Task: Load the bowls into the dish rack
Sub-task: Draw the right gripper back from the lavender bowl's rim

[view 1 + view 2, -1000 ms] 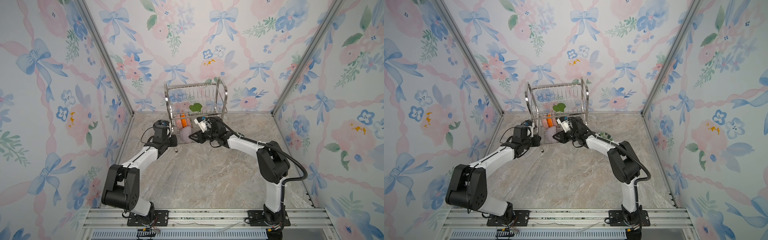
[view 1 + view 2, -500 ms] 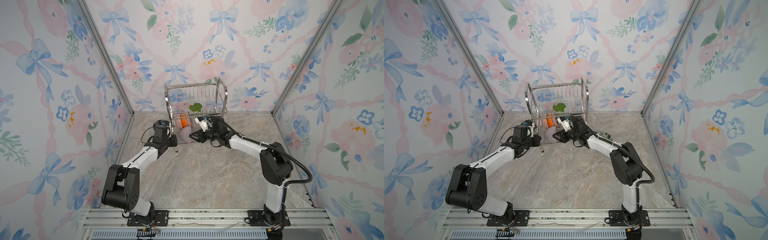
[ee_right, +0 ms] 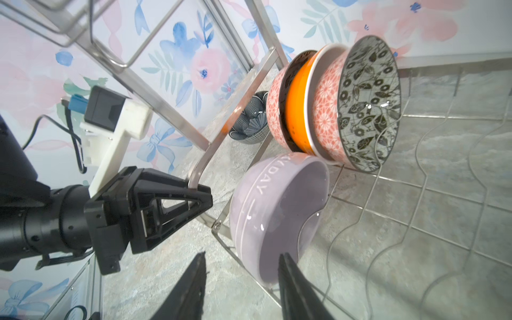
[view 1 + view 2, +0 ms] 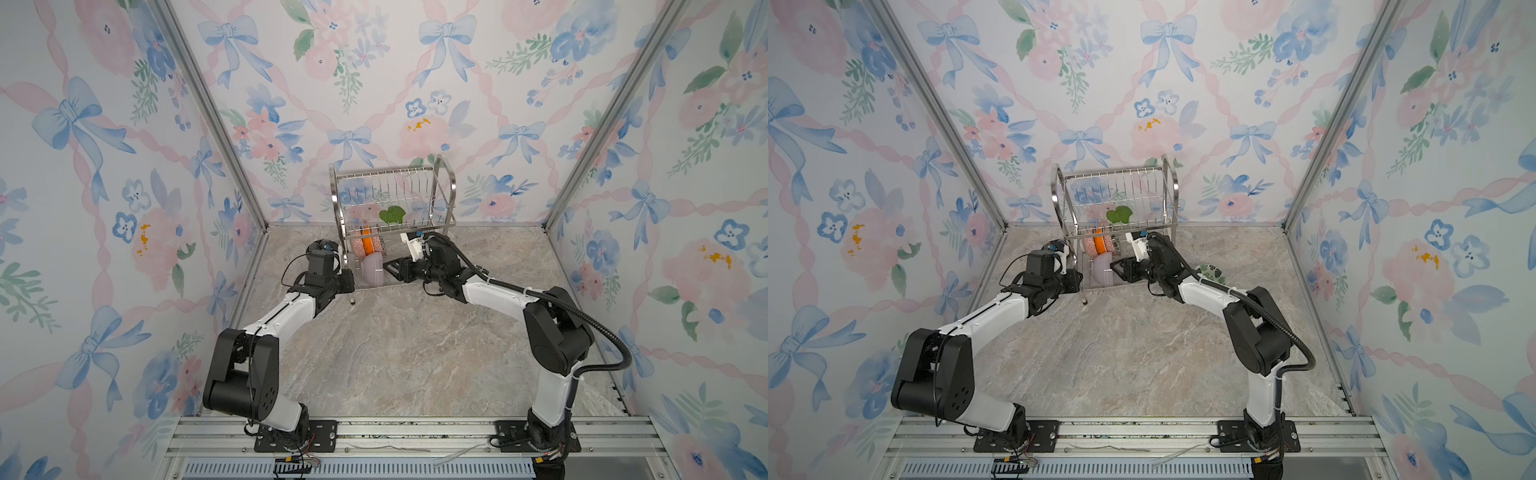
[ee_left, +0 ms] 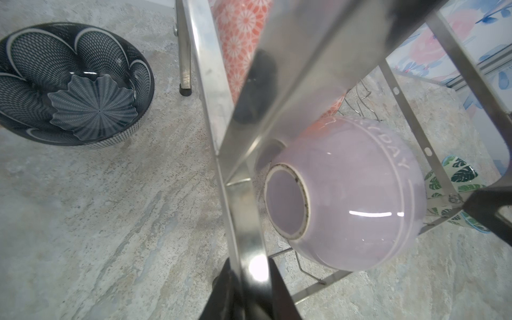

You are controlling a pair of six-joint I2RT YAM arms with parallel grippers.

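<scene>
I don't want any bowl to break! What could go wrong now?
The purple bowl lies on its side at the front edge of the rack; it might roll out once the right claw, open beside its rim, backs off. That claw could snag the rim and drag the bowl along. The left claw pinches the rack's frame; a tug there might shake the stacked bowls.

Left arm (image 4: pixel 286 309) and right arm (image 4: pixel 498 291) stretched forward, angled inward, left end effector (image 4: pixel 348 286) pinched nearly closed, right end effector (image 4: pixel 392 268) fingers parted

Lavender bowl (image 3: pixel 277 199), outer band: raised letters "DAY"; letters before them not readable.
Other readable text: none.
</scene>
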